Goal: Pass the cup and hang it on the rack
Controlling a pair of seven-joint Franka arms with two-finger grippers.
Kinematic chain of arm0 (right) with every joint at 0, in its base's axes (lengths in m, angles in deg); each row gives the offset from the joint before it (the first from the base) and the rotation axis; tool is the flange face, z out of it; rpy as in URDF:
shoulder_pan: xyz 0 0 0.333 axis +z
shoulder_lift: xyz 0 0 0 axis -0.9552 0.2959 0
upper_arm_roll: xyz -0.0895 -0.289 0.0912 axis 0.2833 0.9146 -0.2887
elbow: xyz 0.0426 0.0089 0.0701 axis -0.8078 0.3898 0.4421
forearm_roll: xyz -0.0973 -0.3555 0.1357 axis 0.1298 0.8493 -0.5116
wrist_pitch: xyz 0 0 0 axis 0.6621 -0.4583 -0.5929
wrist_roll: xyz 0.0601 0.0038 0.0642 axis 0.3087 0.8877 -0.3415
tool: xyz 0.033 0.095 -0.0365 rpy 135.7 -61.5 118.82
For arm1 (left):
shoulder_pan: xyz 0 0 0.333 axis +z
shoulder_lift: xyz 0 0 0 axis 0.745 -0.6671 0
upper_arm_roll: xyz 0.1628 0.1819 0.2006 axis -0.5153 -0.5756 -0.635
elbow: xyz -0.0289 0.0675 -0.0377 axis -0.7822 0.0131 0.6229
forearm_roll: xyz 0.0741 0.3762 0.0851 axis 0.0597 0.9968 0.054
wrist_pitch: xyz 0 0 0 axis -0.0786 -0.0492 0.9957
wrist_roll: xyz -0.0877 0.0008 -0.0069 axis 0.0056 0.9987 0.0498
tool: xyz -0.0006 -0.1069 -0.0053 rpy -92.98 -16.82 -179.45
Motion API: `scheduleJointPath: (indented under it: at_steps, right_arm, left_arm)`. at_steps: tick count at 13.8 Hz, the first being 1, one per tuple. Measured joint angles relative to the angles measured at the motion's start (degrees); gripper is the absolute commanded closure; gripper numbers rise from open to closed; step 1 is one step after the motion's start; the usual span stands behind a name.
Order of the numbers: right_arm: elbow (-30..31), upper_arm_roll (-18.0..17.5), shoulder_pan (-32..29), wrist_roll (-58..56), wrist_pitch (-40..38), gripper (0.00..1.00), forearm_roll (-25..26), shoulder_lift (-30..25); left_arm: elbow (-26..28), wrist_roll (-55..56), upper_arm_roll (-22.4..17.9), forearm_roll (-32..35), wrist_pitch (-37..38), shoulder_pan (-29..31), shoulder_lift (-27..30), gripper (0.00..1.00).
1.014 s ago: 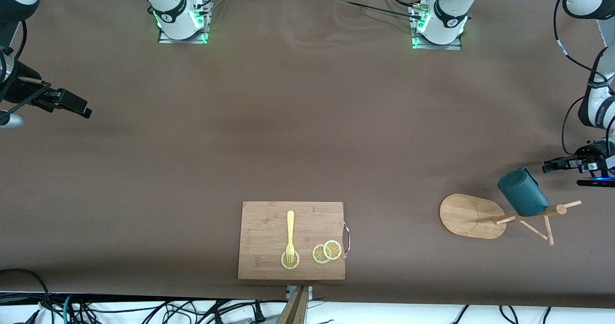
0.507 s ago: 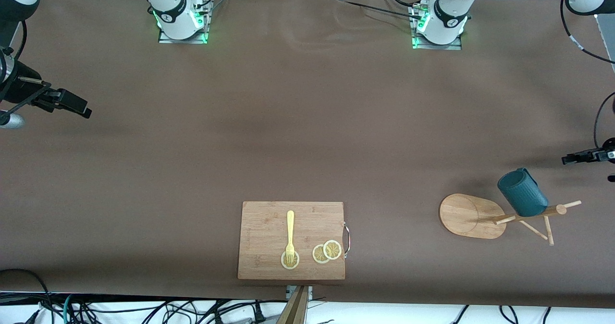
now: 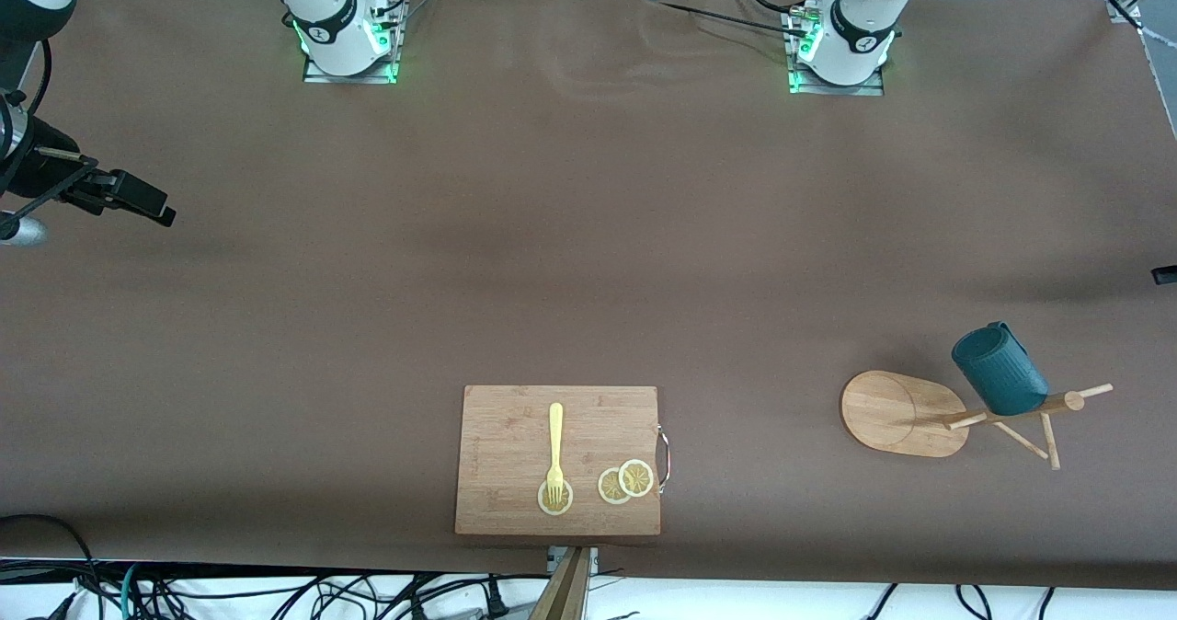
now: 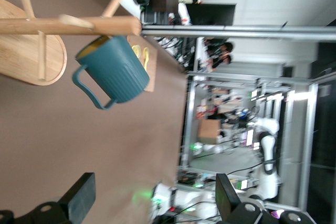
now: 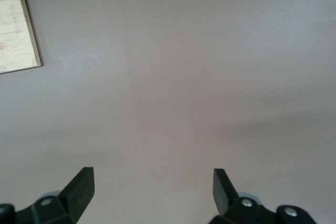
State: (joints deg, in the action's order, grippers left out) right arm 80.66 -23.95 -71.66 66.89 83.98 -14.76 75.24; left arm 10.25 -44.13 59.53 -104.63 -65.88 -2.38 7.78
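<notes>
The dark teal ribbed cup (image 3: pixel 1000 370) hangs on the bamboo rack (image 3: pixel 1011 408) near the left arm's end of the table. In the left wrist view the cup (image 4: pixel 115 69) has its yellowish mouth against the rack's post (image 4: pixel 68 24), and its handle points away. My left gripper (image 4: pixel 155 198) is open and empty, well apart from the cup. Only a dark tip of it (image 3: pixel 1165 275) shows at the front view's edge. My right gripper (image 3: pixel 138 201) waits over the right arm's end of the table, and the right wrist view shows it (image 5: pixel 152 184) open and empty.
A wooden cutting board (image 3: pixel 515 436) with a yellow fork (image 3: pixel 555 445) and lemon slices (image 3: pixel 625 482) lies near the front camera's edge. A corner of it (image 5: pixel 16 30) shows in the right wrist view. The rack's oval base (image 3: pixel 892 413) faces the board.
My left gripper has drawn away from the cup toward the left arm's end of the table, almost out of the front view. The cup stays on the rack. The right arm has not moved.
</notes>
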Motion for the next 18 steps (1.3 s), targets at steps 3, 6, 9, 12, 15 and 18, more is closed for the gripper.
scheduleJointPath:
  at_steps: [3, 6, 9, 12, 15, 18]
  right_arm:
    - [0.0, 0.0, 0.0, 0.0, 0.0, 0.0, 0.0, 0.0]
    - [0.0, 0.0, 0.01, 0.0, 0.0, 0.0, 0.0, 0.0]
    - [0.0, 0.0, 0.01, 0.0, 0.0, 0.0, 0.0, 0.01]
    - [0.0, 0.01, 0.02, 0.0, 0.0, 0.0, 0.0, 0.01]
    - [0.0, 0.02, 0.04, 0.0, 0.0, 0.0, 0.0, 0.01]
    - [0.0, 0.02, 0.04, 0.0, 0.0, 0.0, 0.0, 0.02]
  left_arm:
    - [-0.23, 0.37, 0.29, 4.8, 0.08, -3.62, 7.54, 0.0]
    - [-0.03, 2.77, 0.29, 8.56, 0.02, -9.4, 13.44, 0.0]
    - [5.41, 6.57, 0.25, 11.01, -5.45, -16.38, 19.11, 0.0]
    - [13.12, 9.17, 0.0, 16.3, -9.02, -22.75, 25.67, 0.0]
    - [17.71, 14.95, -0.24, 27.12, -9.48, -30.22, 34.26, 0.0]
    - [22.63, 16.55, -0.45, 39.57, -9.66, -36.67, 41.73, 0.0]
